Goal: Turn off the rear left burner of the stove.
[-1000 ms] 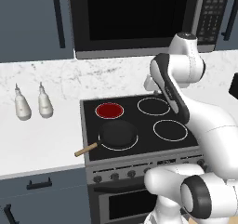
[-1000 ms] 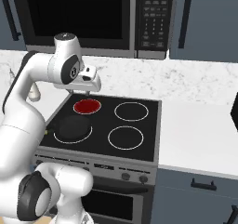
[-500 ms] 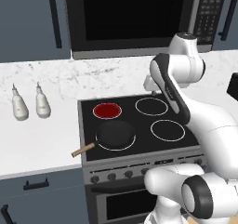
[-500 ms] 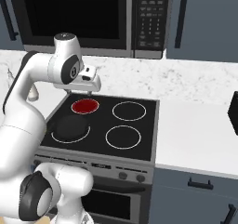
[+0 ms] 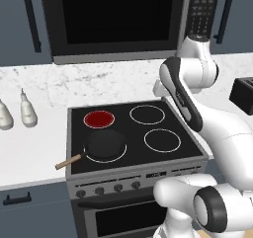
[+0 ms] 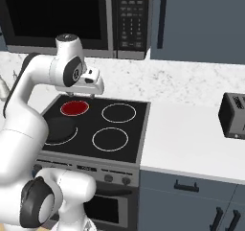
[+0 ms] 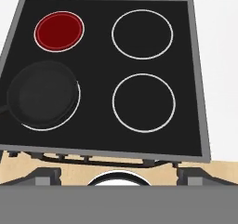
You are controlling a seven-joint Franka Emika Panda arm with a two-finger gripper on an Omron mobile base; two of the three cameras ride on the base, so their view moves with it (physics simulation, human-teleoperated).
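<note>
The stove [image 5: 170, 155] has a black glass top [image 7: 97, 65] with four ring-marked zones. Its rear left burner [image 5: 99, 118] [image 6: 74, 107] [image 7: 59, 30] glows red. A row of small dark knobs [image 5: 109, 188] [image 6: 117, 179] lines the grey steel front. My gripper [image 6: 92, 95] [image 7: 119, 176] hangs high in front of the cooktop, pointing down. It is open, its fingertips [image 7: 44, 175] stand wide apart, and it holds nothing. It is far from the knobs.
A black pan [image 5: 105, 144] [image 7: 42, 95] with a wooden handle [image 5: 68, 161] sits on the front left zone. A microwave [image 5: 116, 19] hangs above the stove. Two bottles [image 5: 28, 114] stand on the left counter, and a dark toaster [image 6: 232, 115] on the right counter.
The whole scene has slid left in both base views, so the base has moved right. The toaster has come into view. The arm holds the same pose, and the burner stays red.
</note>
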